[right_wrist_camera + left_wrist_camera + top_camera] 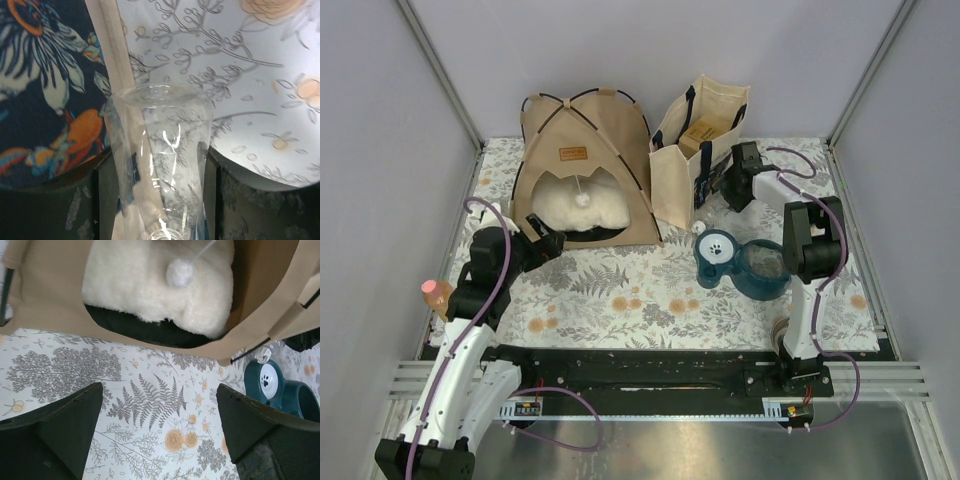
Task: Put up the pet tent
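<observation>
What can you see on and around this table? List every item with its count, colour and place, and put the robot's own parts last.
pet tent: one, tan with black poles, standing at the back left
pillow: one, fluffy white, inside the tent
pom-pom: one, white, hanging on a string in the doorway
tote bag: one, cream with navy handles, right of the tent
pet feeder: one, teal, in front of the tote bag
clear bottle: one, transparent, in the right end effector
tablecloth: one, white floral print, covering the table
left end effector: one, black, open, above the cloth before the tent
right end effector: one, black, closed on the bottle
</observation>
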{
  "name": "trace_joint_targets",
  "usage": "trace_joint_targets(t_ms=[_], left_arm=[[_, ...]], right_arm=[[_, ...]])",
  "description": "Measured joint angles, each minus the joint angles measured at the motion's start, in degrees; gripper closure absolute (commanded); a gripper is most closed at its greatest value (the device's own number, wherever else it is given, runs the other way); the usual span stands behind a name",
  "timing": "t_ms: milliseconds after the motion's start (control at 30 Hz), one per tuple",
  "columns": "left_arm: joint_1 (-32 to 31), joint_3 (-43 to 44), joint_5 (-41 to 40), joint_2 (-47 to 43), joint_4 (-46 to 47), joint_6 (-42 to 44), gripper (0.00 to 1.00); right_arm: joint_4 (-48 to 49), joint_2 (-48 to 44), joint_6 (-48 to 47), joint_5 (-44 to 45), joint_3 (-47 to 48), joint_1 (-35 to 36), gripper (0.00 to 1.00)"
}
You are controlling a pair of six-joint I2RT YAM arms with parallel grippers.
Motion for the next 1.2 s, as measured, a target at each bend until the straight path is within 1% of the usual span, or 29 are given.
trace_joint_targets(t_ms=[100, 233, 333, 467, 533, 600, 733, 833, 900, 967, 1033, 1133, 1200], left_arm=[[0.0, 0.0, 4.0, 0.9, 0.0, 0.9, 0.01], [0.0, 0.2, 8.7, 1.4, 0.0, 2.0, 0.01], [0.0, 0.3, 11.4, 1.5, 0.0, 2.5, 0.01], [0.0, 0.3, 13.8, 1.5, 0.0, 2.6, 0.01], [0.0, 0.3, 14.6, 1.5, 0.0, 2.8, 0.01], [0.0, 0.2, 15.1, 1.5, 0.0, 3.0, 0.01], [0.0, 0.2, 16.2, 1.5, 0.1, 3.4, 0.01], [-0.1, -0.5, 18.5, 1.5, 1.7, 3.3, 0.01], [-0.8, -1.9, 21.1, 1.5, 4.9, 2.3, 0.01], [-3.5, -4.6, 23.7, 1.5, 10.1, 0.5, 0.01], [-9.3, -7.3, 24.8, 2.1, 15.9, -1.7, 0.01], [-22.0, -7.9, 24.3, 7.4, 24.3, -3.3, 0.01], [-28.1, -7.2, 23.8, 12.2, 29.0, -3.8, 0.01]], right_arm=[[0.2, -3.7, -1.8, 1.1, -3.5, 0.0, 0.43], [2.1, -11.7, -4.8, 2.4, -8.6, 0.0, 0.43], [5.0, -18.9, -7.1, 2.4, -12.2, 0.0, 0.44], [11.5, -31.0, -10.5, 3.2, -21.3, 0.9, 0.44], [15.1, -37.0, -12.8, 5.3, -26.9, 2.9, 0.45], [18.2, -42.2, -15.6, 8.5, -32.2, 6.3, 0.45], [24.1, -49.2, -20.3, 14.8, -41.0, 13.5, 0.46], [26.6, -52.7, -22.7, 17.4, -45.4, 15.1, 0.46], [27.5, -54.6, -24.1, 17.4, -47.1, 15.3, 0.46], [28.0, -56.2, -24.6, 16.2, -47.8, 15.3, 0.46], [28.3, -58.4, -24.4, 12.5, -48.3, 15.4, 0.46], [28.9, -62.7, -21.8, 6.3, -49.5, 15.5, 0.46], [29.7, -65.2, -19.3, 2.4, -50.3, 15.5, 0.46]])
